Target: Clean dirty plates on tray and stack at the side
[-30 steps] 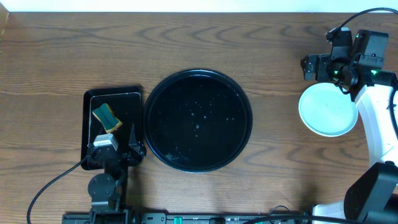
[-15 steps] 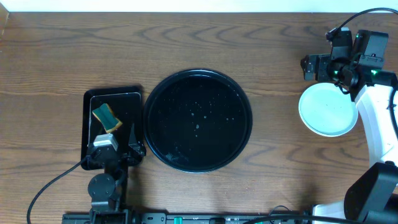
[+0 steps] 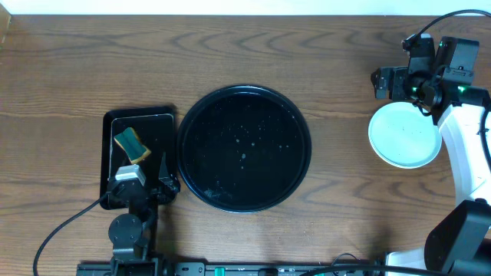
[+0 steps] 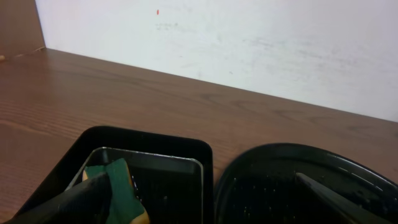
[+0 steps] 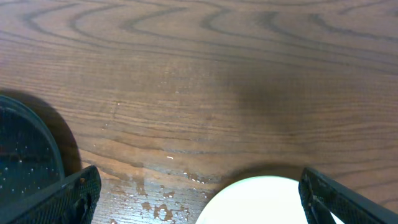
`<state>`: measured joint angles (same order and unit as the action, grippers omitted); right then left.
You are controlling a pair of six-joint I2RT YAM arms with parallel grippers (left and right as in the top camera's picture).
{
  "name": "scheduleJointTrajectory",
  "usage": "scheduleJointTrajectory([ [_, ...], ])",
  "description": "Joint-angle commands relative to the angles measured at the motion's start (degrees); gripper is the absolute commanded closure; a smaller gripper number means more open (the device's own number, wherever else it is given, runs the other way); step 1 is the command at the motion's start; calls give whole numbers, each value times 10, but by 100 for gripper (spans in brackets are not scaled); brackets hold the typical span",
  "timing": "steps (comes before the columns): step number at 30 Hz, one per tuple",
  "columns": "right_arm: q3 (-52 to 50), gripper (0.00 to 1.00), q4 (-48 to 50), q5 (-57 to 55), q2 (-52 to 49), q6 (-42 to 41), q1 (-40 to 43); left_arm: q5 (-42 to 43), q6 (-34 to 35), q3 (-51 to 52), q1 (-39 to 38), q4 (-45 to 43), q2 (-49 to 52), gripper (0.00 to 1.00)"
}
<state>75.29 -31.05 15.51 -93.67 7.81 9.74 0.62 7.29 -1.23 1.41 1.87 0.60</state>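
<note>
At the tabletop's near edge, the left gripper [image 3: 146, 167] hangs wide open over a small rectangular tray [image 3: 110, 123] holding a sponge [image 3: 131, 143]. The round tray [image 3: 192, 115], speckled with droplets, sits mid-table. By the right edge the plates [image 3: 404, 135] stand stacked, the right gripper [image 3: 403, 86] spread wide and empty just beyond.

no readable text, no labels, no brands, no numbers or signs on anything in view
</note>
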Motion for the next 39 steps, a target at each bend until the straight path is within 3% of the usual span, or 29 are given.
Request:
scheduleJointTrajectory([
  [1,-1,1,-1,4,13,4,0,-26,-4,10,2,23,-3,10],
  [21,-1,1,-12,-4,46,15,-2,-26,-3,10,2,23,-3,10],
  [39,-9,1,0,-35,359,36,-22,-26,-4,10,2,23,-3,10],
])
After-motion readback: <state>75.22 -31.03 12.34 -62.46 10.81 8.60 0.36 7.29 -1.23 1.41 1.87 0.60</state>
